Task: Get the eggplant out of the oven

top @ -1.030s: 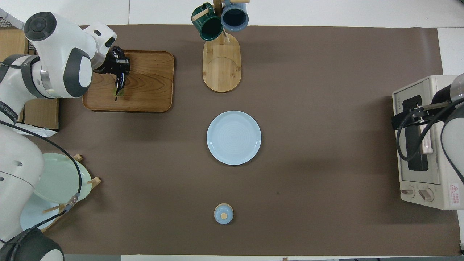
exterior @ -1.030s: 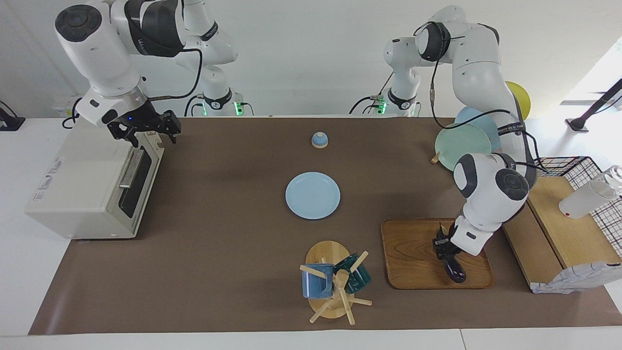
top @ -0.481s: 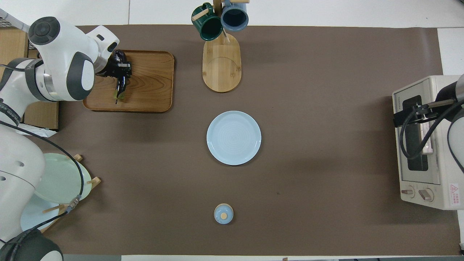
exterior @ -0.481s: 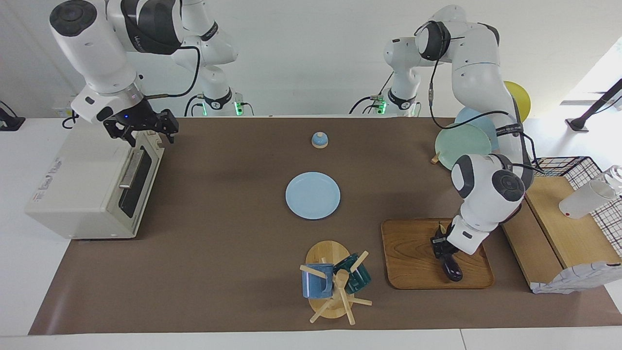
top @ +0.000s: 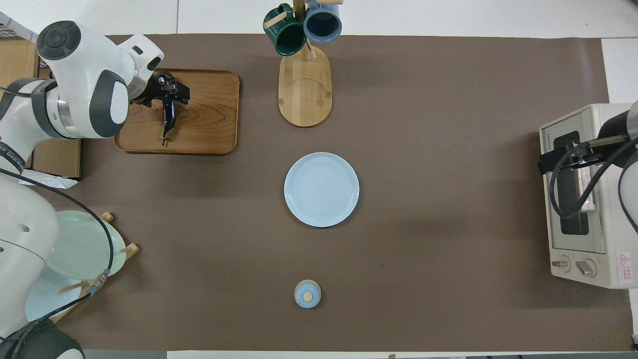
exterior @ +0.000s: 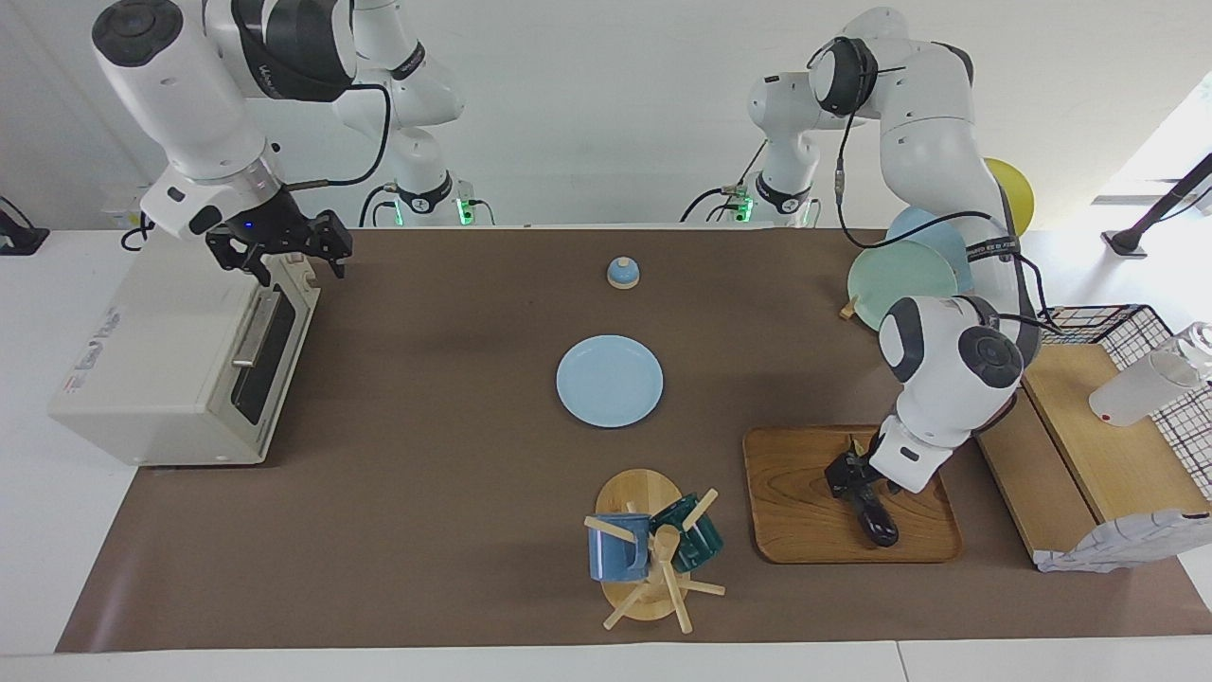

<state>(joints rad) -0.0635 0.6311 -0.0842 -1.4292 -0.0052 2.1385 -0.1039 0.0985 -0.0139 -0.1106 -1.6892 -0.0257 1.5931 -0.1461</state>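
Observation:
The dark purple eggplant (exterior: 877, 522) lies on the wooden tray (exterior: 795, 493) toward the left arm's end of the table, and it also shows in the overhead view (top: 168, 118). My left gripper (exterior: 860, 474) hangs just over the eggplant, open, and is seen in the overhead view (top: 173, 92) too. The cream-white oven (exterior: 151, 360) stands at the right arm's end with its dark glass door shut. My right gripper (exterior: 292, 267) is open and empty above the oven's top front edge.
A light blue plate (exterior: 609, 381) sits mid-table. A mug rack (exterior: 653, 554) with a blue and a green mug stands beside the tray. A small blue knobbed lid (exterior: 622, 273) lies nearer to the robots. A plate rack (exterior: 904, 279) and a wooden shelf (exterior: 1089, 445) are by the left arm.
My left gripper has opened and let go of the eggplant, which now rests on the tray, and has shifted slightly along it. The right gripper has barely moved.

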